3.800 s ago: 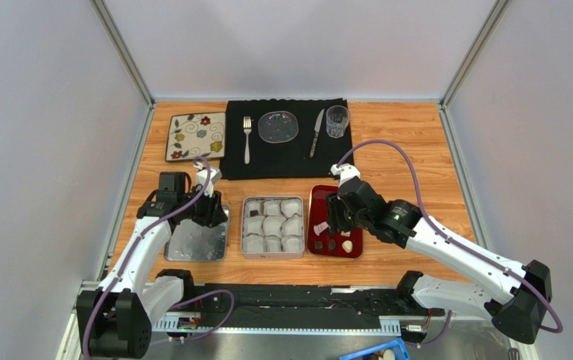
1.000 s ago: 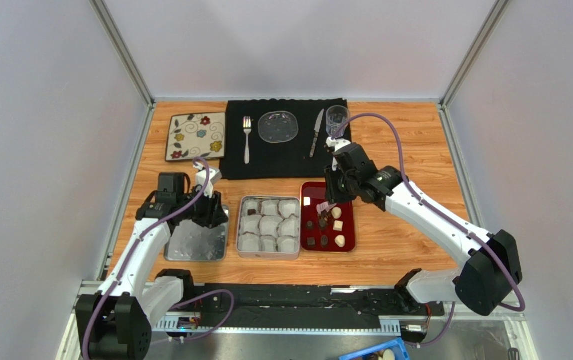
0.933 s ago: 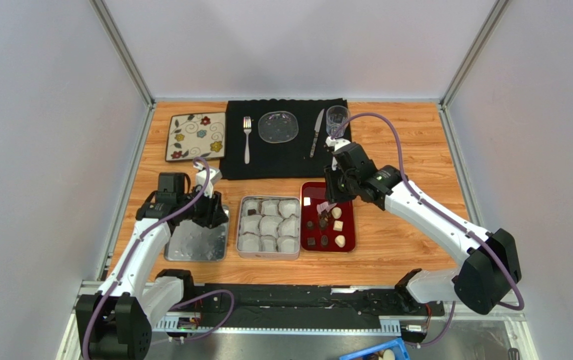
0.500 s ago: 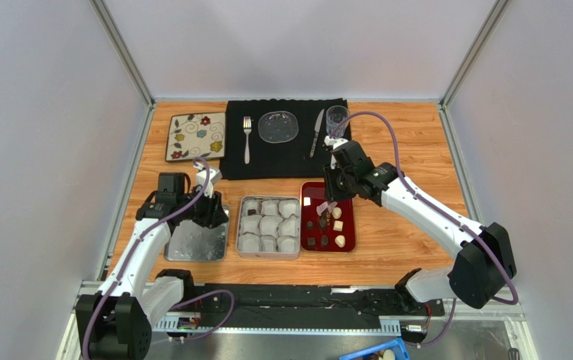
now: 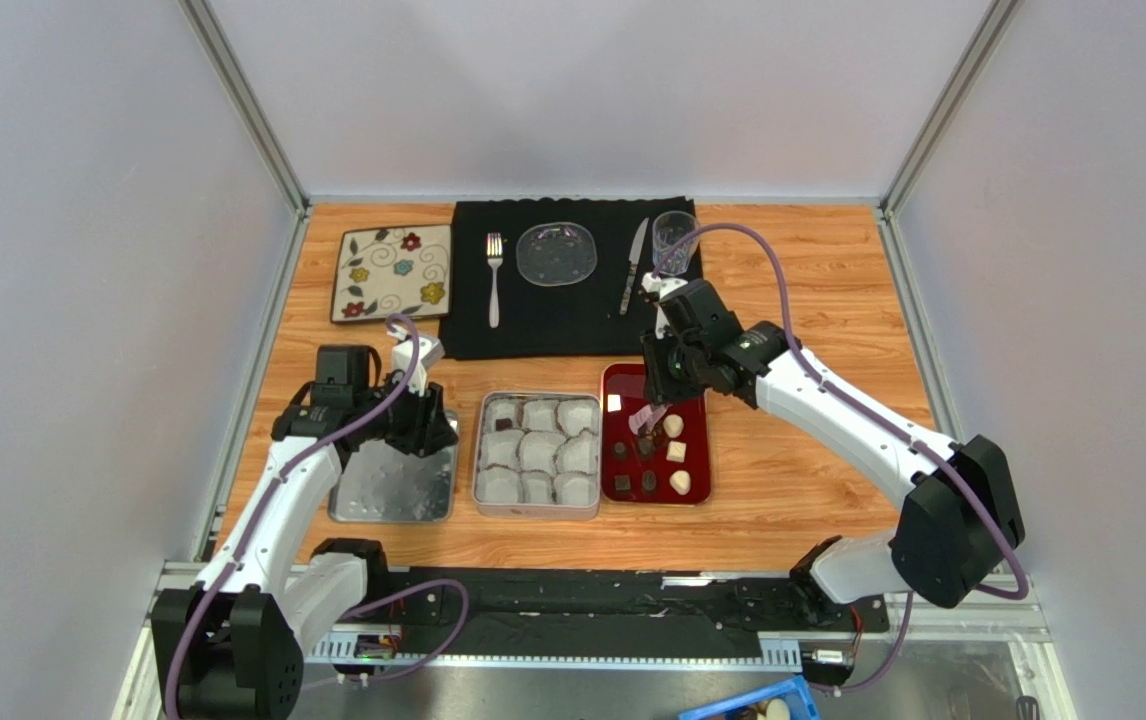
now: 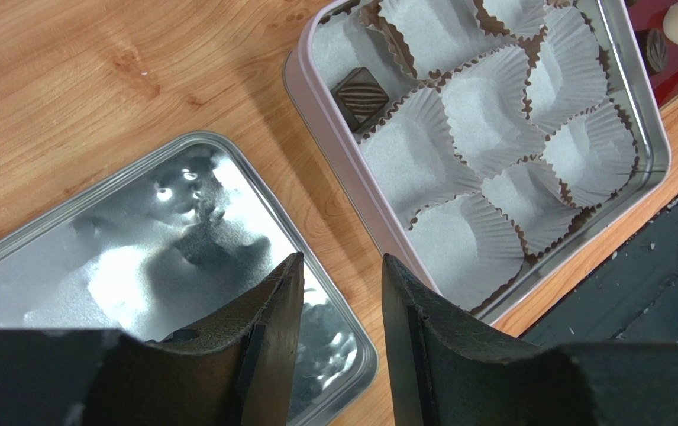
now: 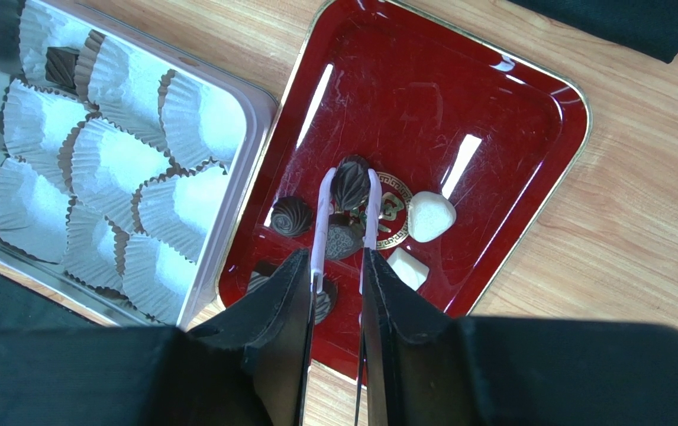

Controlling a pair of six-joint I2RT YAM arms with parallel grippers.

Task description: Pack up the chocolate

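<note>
Now right tool (image 7: 335, 266) — tweezers (image 7: 323, 217) pinching chocolate (image 7: 350, 184).

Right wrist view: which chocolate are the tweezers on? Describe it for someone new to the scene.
Find the red tray beside the silver tin of paper cups. By its gold emblem, a dark oval chocolate sits between the tips of the pale tweezers held in the right gripper; the other dark pieces lie outside the tips.

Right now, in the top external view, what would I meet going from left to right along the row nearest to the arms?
Empty metal lid → tin of paper cups → red tray holding the chocolate.
</note>
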